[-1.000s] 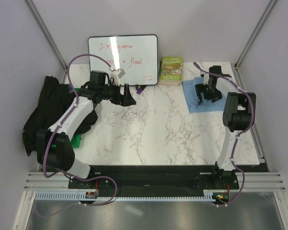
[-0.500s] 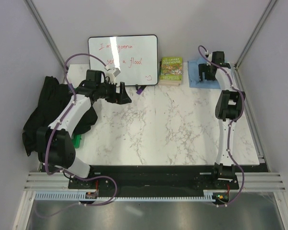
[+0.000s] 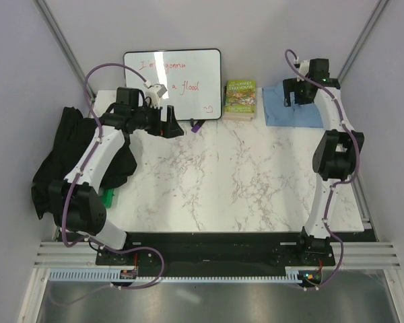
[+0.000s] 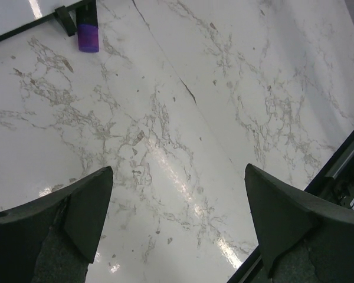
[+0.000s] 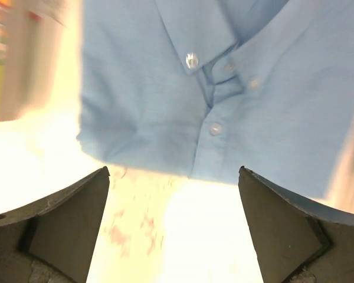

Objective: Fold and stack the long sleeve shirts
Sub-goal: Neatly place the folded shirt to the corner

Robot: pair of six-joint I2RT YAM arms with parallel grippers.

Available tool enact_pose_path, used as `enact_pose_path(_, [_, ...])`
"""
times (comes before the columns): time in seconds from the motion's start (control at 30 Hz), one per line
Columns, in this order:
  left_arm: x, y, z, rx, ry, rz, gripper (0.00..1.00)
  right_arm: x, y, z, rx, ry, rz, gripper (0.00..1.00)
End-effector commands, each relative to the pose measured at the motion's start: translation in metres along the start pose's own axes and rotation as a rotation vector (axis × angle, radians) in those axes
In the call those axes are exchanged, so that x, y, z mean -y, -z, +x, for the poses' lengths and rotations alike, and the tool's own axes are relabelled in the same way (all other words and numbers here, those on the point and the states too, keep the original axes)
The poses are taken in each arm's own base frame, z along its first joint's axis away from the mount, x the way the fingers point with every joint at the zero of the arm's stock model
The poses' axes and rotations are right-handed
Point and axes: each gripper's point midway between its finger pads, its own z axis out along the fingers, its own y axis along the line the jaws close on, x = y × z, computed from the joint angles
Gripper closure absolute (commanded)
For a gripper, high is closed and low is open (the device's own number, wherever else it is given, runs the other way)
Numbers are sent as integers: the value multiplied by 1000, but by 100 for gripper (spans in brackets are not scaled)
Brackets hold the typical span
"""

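Long sleeve shirts point(image 3: 299, 116) are lying well apart on the counter point(image 3: 236, 175), one at each side.

The right hand point(image 5: 174, 171) is spreading its fingers wide and holding nothing. It is hovering just over the near edge of the light blue shirt point(image 5: 165, 88), whose collar and buttoned front are facing up in the upper half of the wrist view. In the top view this hand point(image 3: 293, 94) is reaching to the upper right. There the shirt is sitting as a compact rectangle just beside the book point(image 3: 240, 99). That tidy shape suggests it is already folded and is being parked in the corner as the base of the stack.

The left hand point(image 4: 177, 177) is also gaping wide and empty, looking down on bare marble. A purple marker point(image 4: 87, 36) is resting at the foot of the whiteboard point(image 3: 182, 74), in the upper left of the wrist view. From above, this hand point(image 3: 174, 128) is hanging near the whiteboard's lower edge, to the left of centre.

The black shirt point(image 3: 64, 151) is slumping in a loose heap at the far left, partly under the left arm and spilling past the counter's edge. A small green object point(image 3: 108, 197) is peeking out beside it. This shirt seems to be awaiting its fold, and the open middle of the counter is probably being kept free for spreading it.
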Motion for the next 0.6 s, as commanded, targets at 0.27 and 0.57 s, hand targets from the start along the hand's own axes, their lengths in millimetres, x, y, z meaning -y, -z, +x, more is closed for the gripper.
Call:
enact_pose_path(0.27, [-4,48,12,-94,-47,-163,1,-79,228,24,158,95,-262,2])
enact_pose_path(0.57, [-16,52,97,-210,-37,-209,0,-108,233,163,31,132,-295,2])
